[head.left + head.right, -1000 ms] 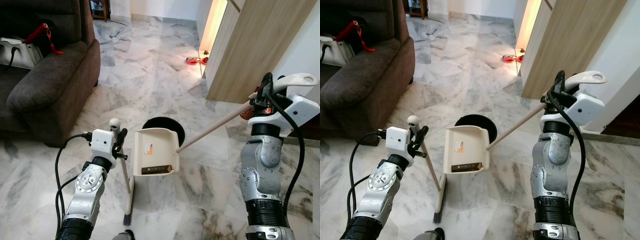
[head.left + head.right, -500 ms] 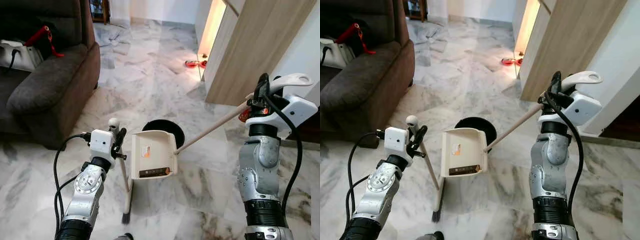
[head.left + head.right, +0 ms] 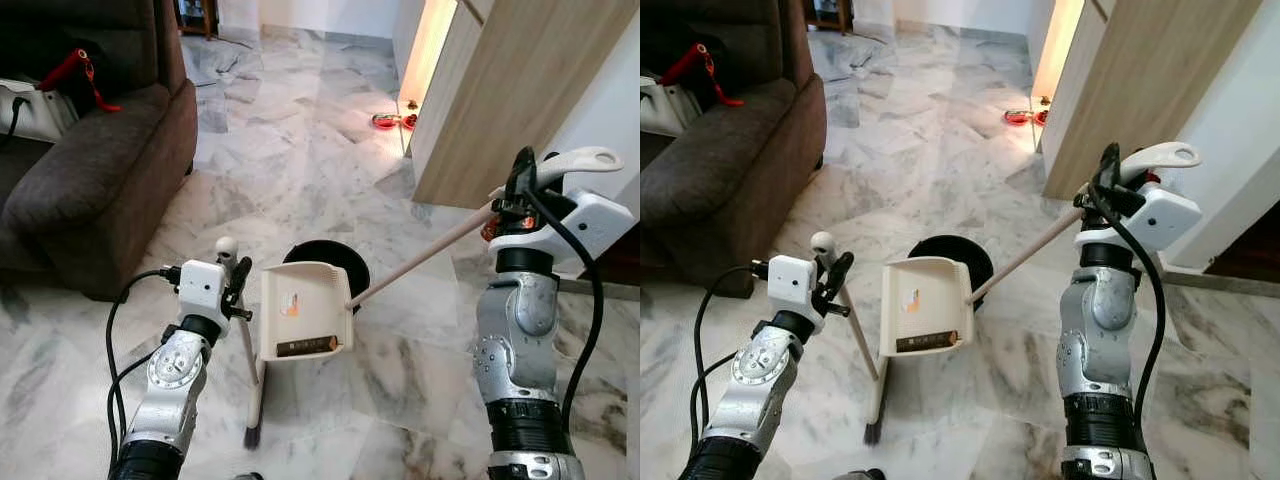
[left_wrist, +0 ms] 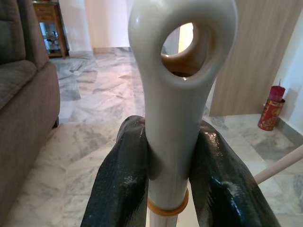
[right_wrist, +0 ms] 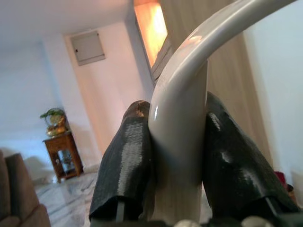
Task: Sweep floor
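Observation:
My left gripper (image 3: pixel 232 285) is shut on the top of a cream broom handle (image 3: pixel 250 350), just under its hanging loop (image 4: pixel 182 71). The handle runs down to dark bristles (image 3: pixel 252 435) on the marble floor. My right gripper (image 3: pixel 520 190) is raised at the right, shut on the curved grip (image 5: pixel 189 94) of a long wooden dustpan handle (image 3: pixel 420 262). The cream dustpan (image 3: pixel 305 310) hangs tilted in the middle, right of the broom, with its far edge in front of a round black object (image 3: pixel 330 252) on the floor. A dark strip lies in the pan's lower end.
A brown sofa (image 3: pixel 90 180) stands at the left with a white item and a red strap (image 3: pixel 70 68) on it. A wooden cabinet (image 3: pixel 500 90) rises at the right. Red dishes (image 3: pixel 385 121) sit by its lit gap, and a red cylinder (image 4: pixel 268 109) stands near it.
The head view has shifted slightly. Both grippers keep their holds, and the dustpan and broom stay in nearly the same place between my arms.

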